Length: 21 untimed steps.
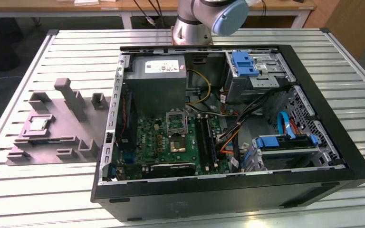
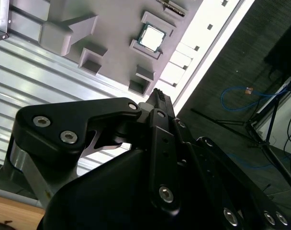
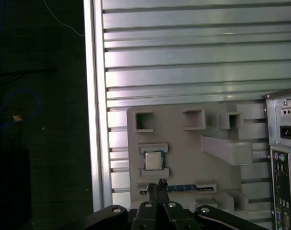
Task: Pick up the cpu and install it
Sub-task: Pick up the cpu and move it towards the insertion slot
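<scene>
Exterior view: robot arm [image 1: 201,19] cut off by the picture's edge above its joint. First wrist view: pincer [image 3: 162,183] body runs out of frame; its tips cover part of the blue-edged strip [image 3: 184,188] in the grey fixture [image 3: 184,148] just beyond them. Off to the pincer's side, the computer case [image 3: 284,158] is cut by the edge. Second wrist view: the picture's top edge cuts off the fixture's farther part; cpu [image 2: 151,37] markings, beyond the tips, too small to tell.

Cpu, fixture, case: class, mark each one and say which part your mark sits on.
cpu [image 3: 154,160], first wrist view, middle of its metal face.
fixture [image 3: 184,143], first wrist view, bare flat base.
case [image 1: 233,192], exterior view, black outer wall.
</scene>
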Each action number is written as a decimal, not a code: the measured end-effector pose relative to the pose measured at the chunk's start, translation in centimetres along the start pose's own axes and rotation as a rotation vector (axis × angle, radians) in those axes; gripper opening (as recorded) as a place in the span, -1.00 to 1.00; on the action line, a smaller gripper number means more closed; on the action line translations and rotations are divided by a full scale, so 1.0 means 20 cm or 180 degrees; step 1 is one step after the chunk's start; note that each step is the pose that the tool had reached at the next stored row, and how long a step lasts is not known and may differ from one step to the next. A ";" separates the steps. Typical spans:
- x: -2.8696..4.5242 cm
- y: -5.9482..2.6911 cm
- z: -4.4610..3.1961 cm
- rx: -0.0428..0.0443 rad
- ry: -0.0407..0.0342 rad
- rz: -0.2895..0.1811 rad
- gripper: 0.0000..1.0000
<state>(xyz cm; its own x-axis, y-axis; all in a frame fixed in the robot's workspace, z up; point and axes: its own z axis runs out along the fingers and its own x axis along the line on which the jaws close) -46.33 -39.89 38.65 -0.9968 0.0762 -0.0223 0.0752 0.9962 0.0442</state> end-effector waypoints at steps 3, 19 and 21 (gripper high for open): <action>0.008 -0.001 0.000 0.0000 0.0000 0.0000 -0.79; 0.012 -0.001 0.000 0.0000 0.0000 0.0000 -0.67; 0.012 -0.001 0.000 0.0000 0.0000 0.0000 -0.54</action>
<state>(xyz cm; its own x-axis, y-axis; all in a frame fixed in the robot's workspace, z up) -46.56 -39.89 38.65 -0.9968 0.0763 -0.0222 0.0752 0.9962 0.0442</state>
